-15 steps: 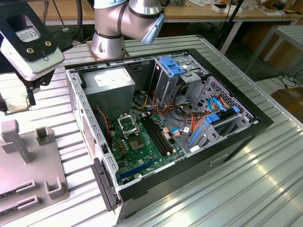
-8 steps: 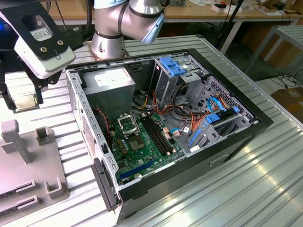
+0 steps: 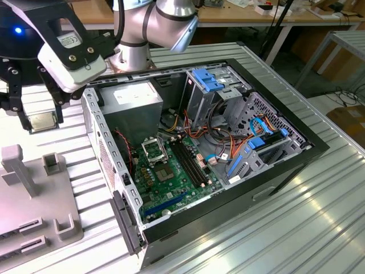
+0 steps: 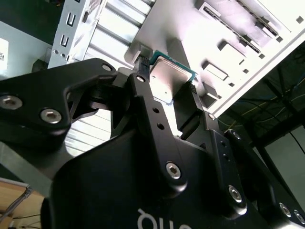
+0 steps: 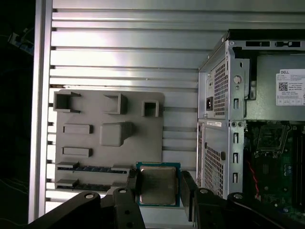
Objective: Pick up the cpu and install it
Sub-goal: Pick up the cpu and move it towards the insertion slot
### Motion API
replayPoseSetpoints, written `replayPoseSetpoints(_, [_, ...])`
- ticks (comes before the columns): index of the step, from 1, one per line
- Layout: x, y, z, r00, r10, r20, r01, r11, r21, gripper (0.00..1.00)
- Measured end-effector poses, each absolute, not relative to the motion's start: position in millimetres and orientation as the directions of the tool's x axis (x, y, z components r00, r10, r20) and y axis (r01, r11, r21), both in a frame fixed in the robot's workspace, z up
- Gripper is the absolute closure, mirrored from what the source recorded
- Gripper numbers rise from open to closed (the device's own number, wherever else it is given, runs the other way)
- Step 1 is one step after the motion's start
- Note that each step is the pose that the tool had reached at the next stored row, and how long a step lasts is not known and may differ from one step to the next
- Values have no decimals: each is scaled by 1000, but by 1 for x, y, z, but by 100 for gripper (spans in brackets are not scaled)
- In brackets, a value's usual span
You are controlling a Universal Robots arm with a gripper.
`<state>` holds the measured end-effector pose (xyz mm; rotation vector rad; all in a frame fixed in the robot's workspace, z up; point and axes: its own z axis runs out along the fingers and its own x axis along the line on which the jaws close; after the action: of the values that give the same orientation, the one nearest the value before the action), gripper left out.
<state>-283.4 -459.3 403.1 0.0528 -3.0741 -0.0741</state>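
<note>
We see the gripper (image 5: 158,190) clamped on the cpu (image 5: 157,184), with a black finger (image 5: 131,187) pressed to each of two opposite edges and the silvery face turned toward the first wrist camera. In the second wrist view the cpu (image 4: 167,76) sits between the fingertips, its green edge showing. In the exterior view the gripper (image 3: 42,117) holds it above the ribbed metal table (image 3: 256,228), by the far edge of the grey fixture plate (image 3: 34,194) and to the exterior view's left of the open computer case (image 3: 105,137). The black socket (image 3: 154,150) on the motherboard (image 3: 177,177) lies inside the case, well apart from the cpu.
</note>
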Motion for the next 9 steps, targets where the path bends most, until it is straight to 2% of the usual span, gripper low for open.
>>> replayPoseSetpoints(9, [-268, -461, 403, -997, -36, 67, -33, 998, 49, 55])
